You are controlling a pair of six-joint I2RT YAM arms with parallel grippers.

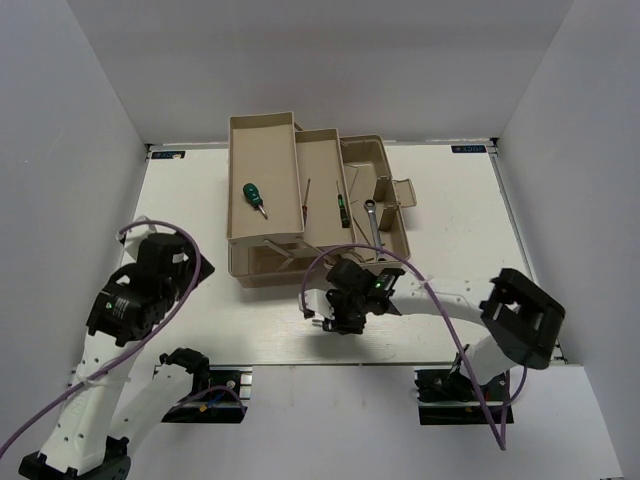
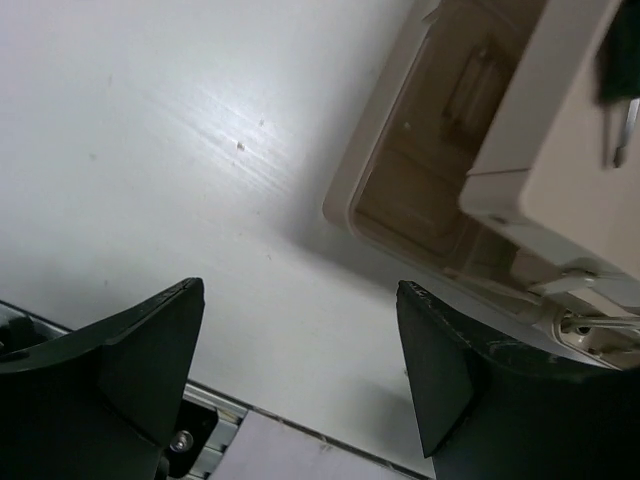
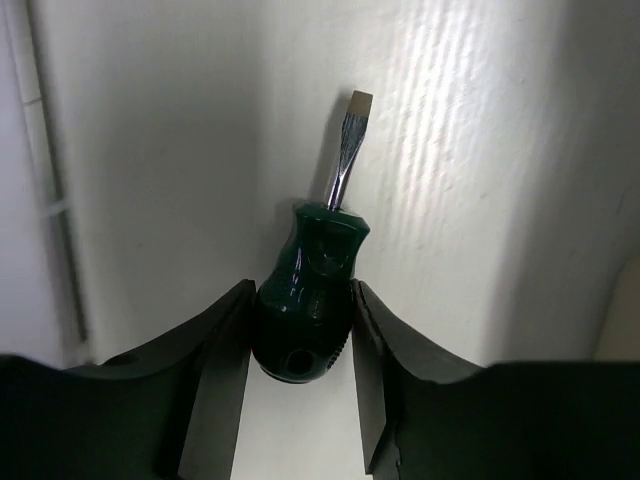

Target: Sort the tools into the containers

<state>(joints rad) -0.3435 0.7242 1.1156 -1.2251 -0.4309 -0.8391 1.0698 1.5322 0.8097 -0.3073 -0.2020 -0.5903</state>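
Observation:
My right gripper (image 1: 333,318) (image 3: 300,340) is shut on the stubby green screwdriver (image 3: 308,290), gripping its handle from both sides over the white table, just in front of the beige toolbox (image 1: 385,215). The blade points left. In the toolbox, a green screwdriver (image 1: 254,197) lies in the left tray (image 1: 240,150). A thin silver tool (image 1: 306,195) and the black-green screwdriver (image 1: 343,210) lie in the middle tray (image 1: 322,150). A silver wrench (image 1: 373,220) lies in the base. My left gripper (image 1: 150,272) (image 2: 300,370) is open and empty, left of the toolbox.
The toolbox's near corner (image 2: 400,190) shows at the upper right of the left wrist view. The table's front edge with its metal rail (image 2: 210,440) runs just below my left fingers. White walls enclose the table on the left, right and back.

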